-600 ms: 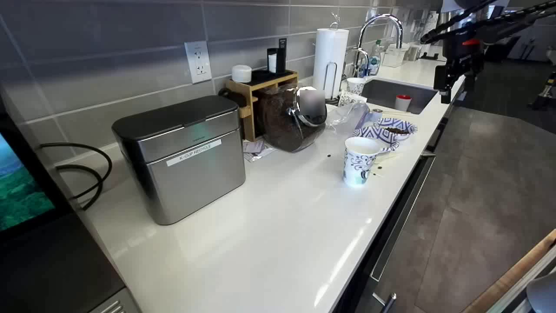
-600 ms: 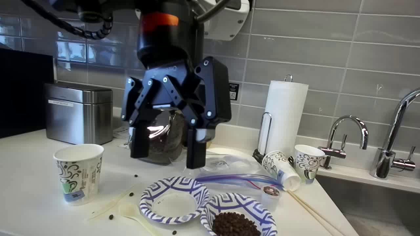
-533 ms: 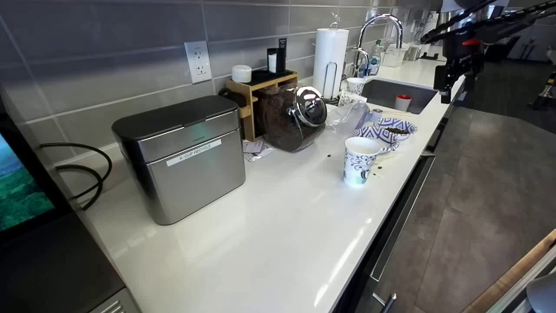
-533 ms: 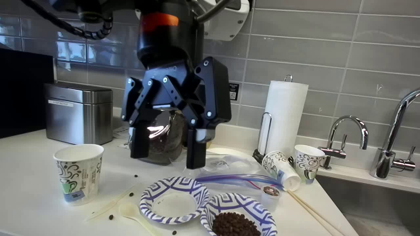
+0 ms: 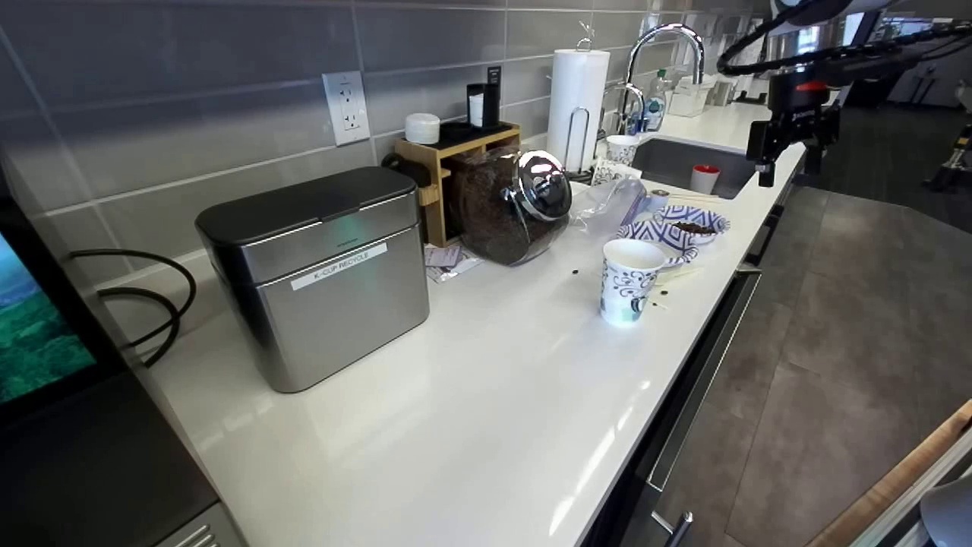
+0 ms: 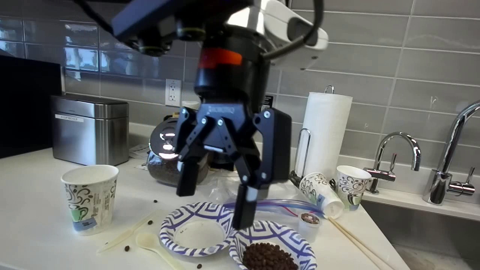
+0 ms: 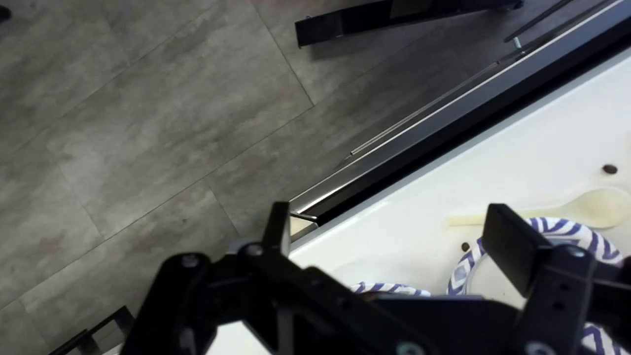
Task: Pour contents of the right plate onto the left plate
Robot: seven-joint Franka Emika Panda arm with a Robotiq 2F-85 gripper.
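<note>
Your right plate [image 6: 290, 237], w/ a heap of brown bits [image 6: 268, 257] in it, sits on the bench [image 6: 37, 195] below your fingers [image 6: 245, 210], which hang spread apart in the air. Your left plate [image 6: 176, 218] is also below 'em, just beside the R one; can't tell if rims touch. In an exterior view, paper cup [image 6: 90, 202] stands well L of fingers, towel roll [image 6: 326, 131] behind & to R.

On counter [image 6: 33, 210], left to right in an exterior view | cup [image 6: 90, 202] | left plate [image 6: 198, 234] | right plate [image 6: 301, 245], beans [image 6: 268, 258] inside
</note>
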